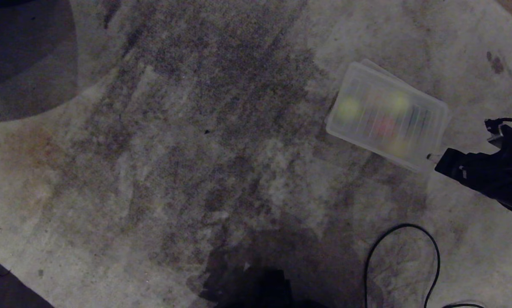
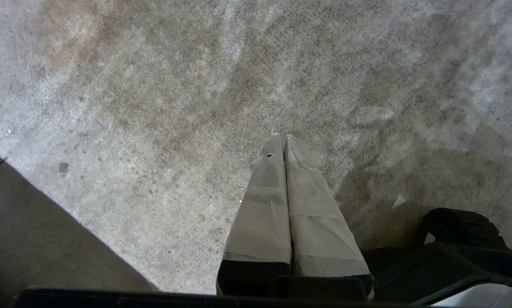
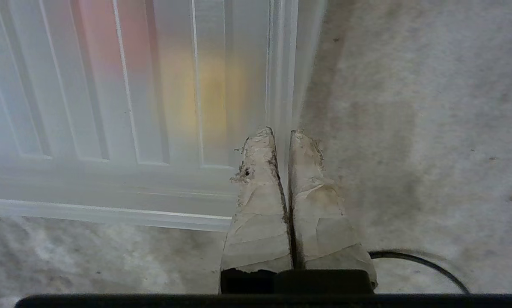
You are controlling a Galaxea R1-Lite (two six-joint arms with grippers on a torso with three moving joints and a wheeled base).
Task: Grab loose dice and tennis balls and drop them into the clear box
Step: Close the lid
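The clear box (image 1: pixel 335 129) stands on the stained floor at the right, with a ribbed translucent panel (image 1: pixel 388 112) lying over it. Through the panel show two blurred yellow-green tennis balls (image 1: pixel 349 107) (image 1: pixel 399 102), a red smear (image 1: pixel 384 126) and a yellowish one (image 1: pixel 397 147); the dice cannot be made out sharply. No loose dice or balls lie on the floor in view. My right gripper (image 1: pixel 430 157) is shut and empty, with its tips (image 3: pixel 281 132) at the panel's (image 3: pixel 123 107) near corner edge. My left gripper (image 2: pixel 283 137) hangs shut over bare floor.
A black cable (image 1: pixel 410 246) loops on the floor at the lower right, close behind the right gripper (image 3: pixel 418 262). A dark round patch (image 1: pixel 25 60) fills the far left corner, and a dark strip (image 1: pixel 3 286) cuts the near left corner.
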